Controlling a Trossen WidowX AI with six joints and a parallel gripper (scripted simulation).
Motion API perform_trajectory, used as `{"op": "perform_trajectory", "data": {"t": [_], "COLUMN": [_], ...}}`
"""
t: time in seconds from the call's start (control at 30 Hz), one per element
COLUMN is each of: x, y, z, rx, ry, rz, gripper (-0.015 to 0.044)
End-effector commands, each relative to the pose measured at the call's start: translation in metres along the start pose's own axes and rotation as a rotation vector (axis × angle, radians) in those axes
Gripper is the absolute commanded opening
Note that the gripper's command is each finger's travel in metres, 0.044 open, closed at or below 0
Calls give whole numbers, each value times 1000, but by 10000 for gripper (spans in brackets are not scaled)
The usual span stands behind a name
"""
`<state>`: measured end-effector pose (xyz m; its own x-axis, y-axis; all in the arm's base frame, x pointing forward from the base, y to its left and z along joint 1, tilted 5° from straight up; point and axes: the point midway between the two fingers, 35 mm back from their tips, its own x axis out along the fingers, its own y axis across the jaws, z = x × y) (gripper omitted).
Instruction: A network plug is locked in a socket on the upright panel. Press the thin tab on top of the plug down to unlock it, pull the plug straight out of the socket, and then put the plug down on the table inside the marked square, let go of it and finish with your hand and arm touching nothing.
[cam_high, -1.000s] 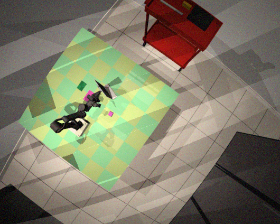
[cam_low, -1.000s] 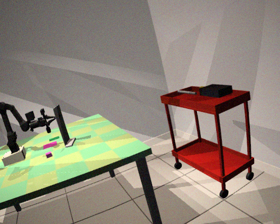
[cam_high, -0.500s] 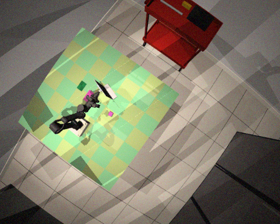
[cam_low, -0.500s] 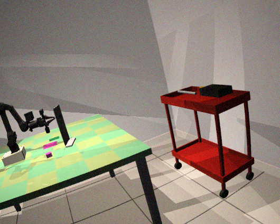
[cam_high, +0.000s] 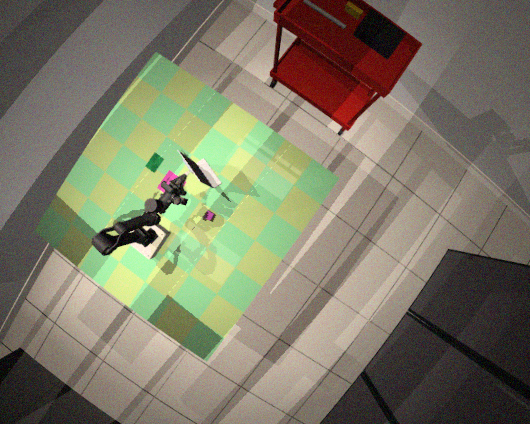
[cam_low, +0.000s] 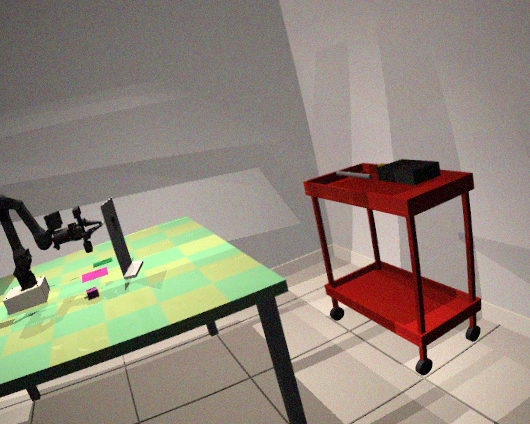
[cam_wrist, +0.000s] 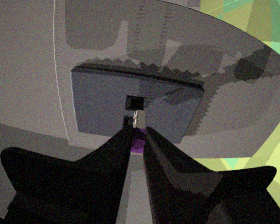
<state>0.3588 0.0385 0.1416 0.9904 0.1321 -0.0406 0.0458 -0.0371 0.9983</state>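
From the top we see our gripper (cam_high: 183, 178) (cam_low: 100, 224) (cam_wrist: 138, 131) beside the upright panel (cam_high: 199, 169) (cam_low: 117, 240) (cam_wrist: 100, 102), a magenta patch (cam_high: 167, 179) (cam_low: 95, 274) partly under the arm. In the exterior view our fingertips point at the panel's face, a small gap between, above the table (cam_low: 200, 295). At the wrist we pinch the purple-and-pale plug (cam_wrist: 138, 145), just in front of the panel, a dark opening (cam_wrist: 135, 103) visible beyond it.
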Motion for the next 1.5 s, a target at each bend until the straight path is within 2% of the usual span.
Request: {"op": "perform_trajectory", "data": {"t": [0.0,1.47], "x": [-4,-25], "y": [-1,-1], "z": [-1,-10], "rx": [2,3], "ry": [-4,-5], "rz": [-4,-5], "gripper": [0,0]}}
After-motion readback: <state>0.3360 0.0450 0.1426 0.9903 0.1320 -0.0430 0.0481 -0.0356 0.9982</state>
